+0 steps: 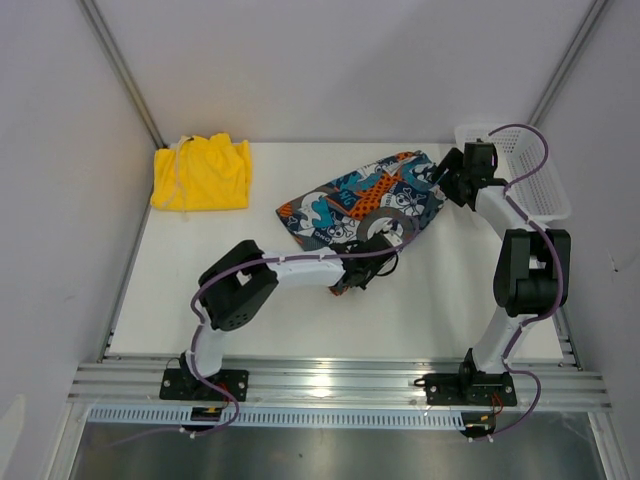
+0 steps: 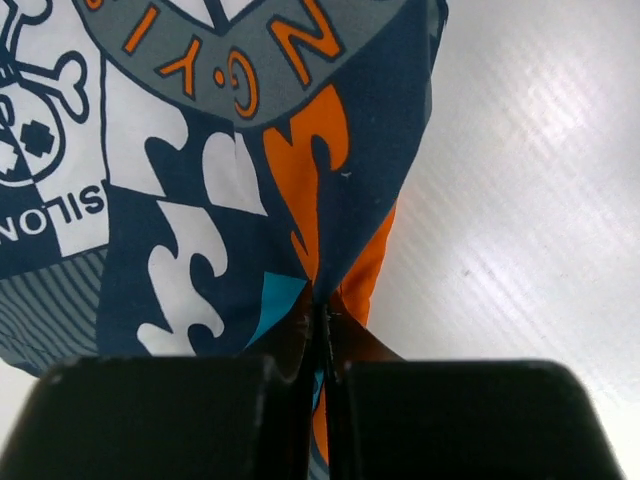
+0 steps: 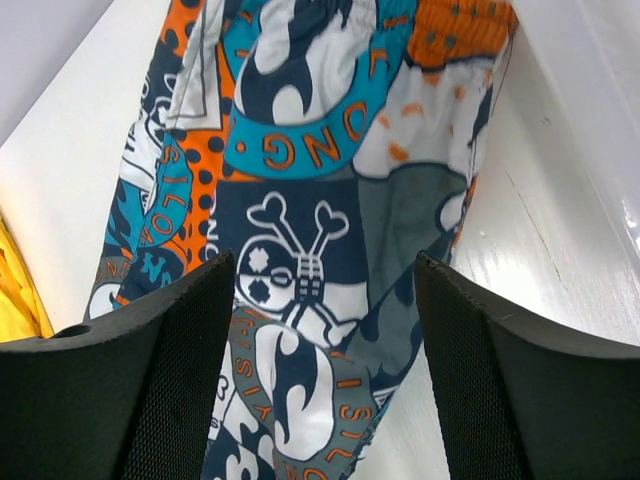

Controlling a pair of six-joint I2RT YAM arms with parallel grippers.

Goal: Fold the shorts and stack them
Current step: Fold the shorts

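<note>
Edge of printed shorts (image 1: 365,200) — left gripper (image 2: 322,362)

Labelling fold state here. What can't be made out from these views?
- Left wrist: left gripper shut on the printed shorts; layers pinched hidden by its fingers.
- Right wrist: right gripper open over the print; contact with cloth unclear.
- Right wrist: yellow shorts cut off by left edge.
- Top: basket partly hidden behind right arm.

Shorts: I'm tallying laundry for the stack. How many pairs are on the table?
2. The yellow shorts lie at the far left corner; the printed shorts lie mid-table, pinched by the left gripper. None seems hidden.
</note>
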